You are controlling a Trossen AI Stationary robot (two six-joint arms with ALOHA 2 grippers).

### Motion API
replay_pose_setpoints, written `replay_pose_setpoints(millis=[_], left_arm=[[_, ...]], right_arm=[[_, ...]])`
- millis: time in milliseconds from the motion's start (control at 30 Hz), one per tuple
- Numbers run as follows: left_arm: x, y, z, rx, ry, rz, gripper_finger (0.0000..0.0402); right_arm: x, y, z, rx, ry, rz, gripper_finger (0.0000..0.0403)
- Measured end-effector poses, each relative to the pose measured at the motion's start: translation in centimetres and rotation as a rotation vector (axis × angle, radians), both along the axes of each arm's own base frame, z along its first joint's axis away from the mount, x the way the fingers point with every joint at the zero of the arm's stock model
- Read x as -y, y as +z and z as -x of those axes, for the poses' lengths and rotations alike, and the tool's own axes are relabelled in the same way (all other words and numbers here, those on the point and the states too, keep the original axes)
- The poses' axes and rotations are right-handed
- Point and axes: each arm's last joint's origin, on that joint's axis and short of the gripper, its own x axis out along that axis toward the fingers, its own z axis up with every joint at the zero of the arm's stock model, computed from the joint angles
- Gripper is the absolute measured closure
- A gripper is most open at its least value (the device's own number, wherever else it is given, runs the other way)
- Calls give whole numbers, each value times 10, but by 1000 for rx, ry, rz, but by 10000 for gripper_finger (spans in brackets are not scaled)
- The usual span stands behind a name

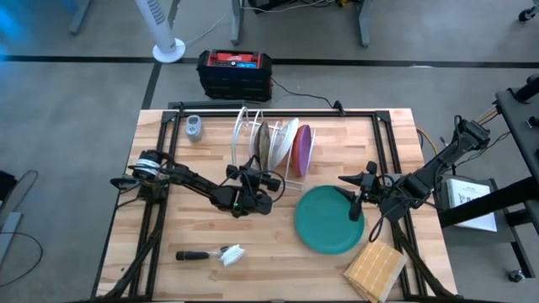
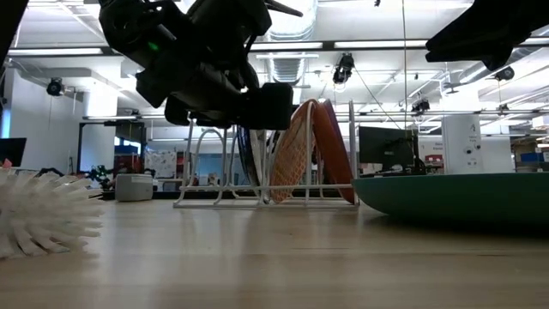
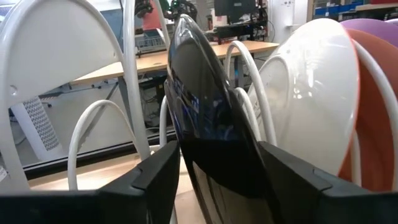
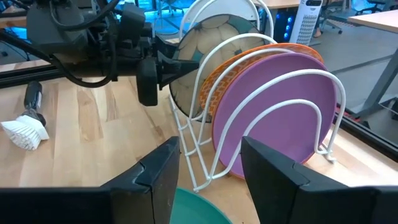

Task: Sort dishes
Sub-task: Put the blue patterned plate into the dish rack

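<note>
Three plates stand on edge in the white wire rack (image 1: 253, 135): the purple plate (image 4: 280, 115) at the outer end; the orange plate (image 4: 249, 62) against it; the brownish speckled plate (image 4: 211, 43) in the next slot, dark and glossy from your left wrist view; so three of four look sorted to me. The teal-green plate (image 1: 330, 220) lies flat on the table (image 1: 152, 269), near the rack's front and still to be racked. Your left gripper (image 1: 271, 181) sits at the speckled plate's rim, fingers (image 3: 158, 171) either side with a sliver of daylight showing; I read that as parted and letting go. Your right gripper (image 1: 352, 195) hovers over the teal plate's edge, jaws spread, nothing held. The dish brush (image 1: 217, 253) and wooden block (image 1: 375, 269) lie aside.
</note>
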Motion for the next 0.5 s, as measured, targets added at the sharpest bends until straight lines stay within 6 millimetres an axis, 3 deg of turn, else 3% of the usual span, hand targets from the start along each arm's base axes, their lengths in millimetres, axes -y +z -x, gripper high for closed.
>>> replay_pose_setpoints(millis=[500], left_arm=[[4, 4, 0, -5, -57, 36, 186]], right_arm=[[0, 0, 0, 2, 0, -4, 238]])
